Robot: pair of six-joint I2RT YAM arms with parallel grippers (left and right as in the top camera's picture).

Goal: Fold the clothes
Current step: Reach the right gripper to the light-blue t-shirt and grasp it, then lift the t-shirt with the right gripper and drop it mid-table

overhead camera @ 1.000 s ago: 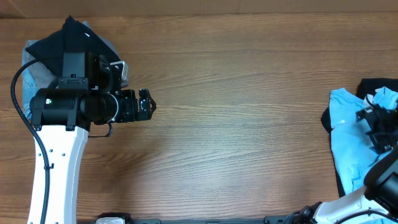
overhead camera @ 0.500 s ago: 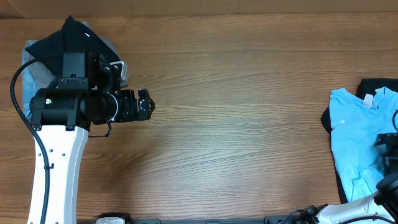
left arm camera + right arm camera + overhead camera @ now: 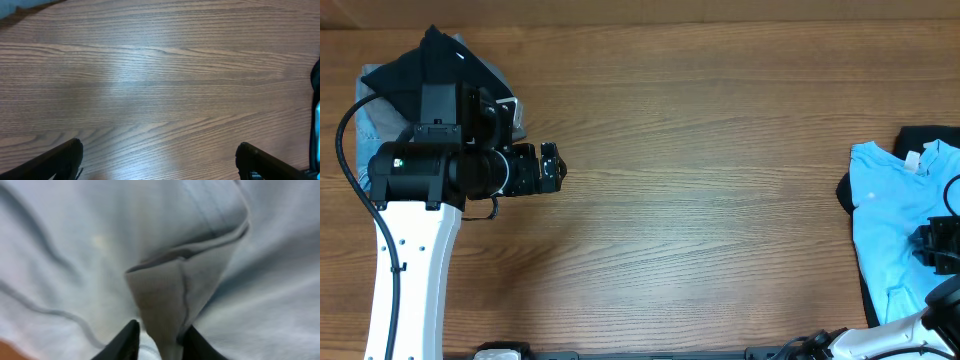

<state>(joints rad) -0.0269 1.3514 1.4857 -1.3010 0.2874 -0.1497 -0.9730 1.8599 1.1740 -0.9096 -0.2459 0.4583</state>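
Where the sky-blue tee [image 3: 880, 215] lies: 3 o'clock edge of the table [image 3: 720, 200] as seen from overhead, spread loosely w/ wrinkles, its lower part running toward 5 o'clock and out of frame.
Neck tag [image 3: 913, 160]: white, at the tee's 12 o'clock end by the collar.
Black garment [image 3: 925, 135]: under the tee. It shows past the tee's 12 o'clock end and as a dark rim on its 9 o'clock side.
R gripper [image 3: 935, 247]: down on the tee near its 3 o'clock side, partly cut off by the frame edge.
R fingers [image 3: 125, 342]: wrist cam shows both pressed in on a raised fold [image 3: 165, 295] of the tee, pinching it btwn them. The fold stands up w/ a seam down its middle, pale blue cloth all round it.
L gripper [image 3: 553, 167]: at 9 o'clock of the table, pointing toward 3 o'clock, well apart from the tee.
L fingers [image 3: 65, 160]: spread wide in the wrist cam, only bare wood btwn them, nothing held.
Pile of clothes [image 3: 415, 65]: 10 o'clock corner, partly hidden under the L arm [image 3: 420, 230]. Black cloth lies on top, w/ grey showing at its 3 o'clock edge and denim-blue at its 9 o'clock edge.
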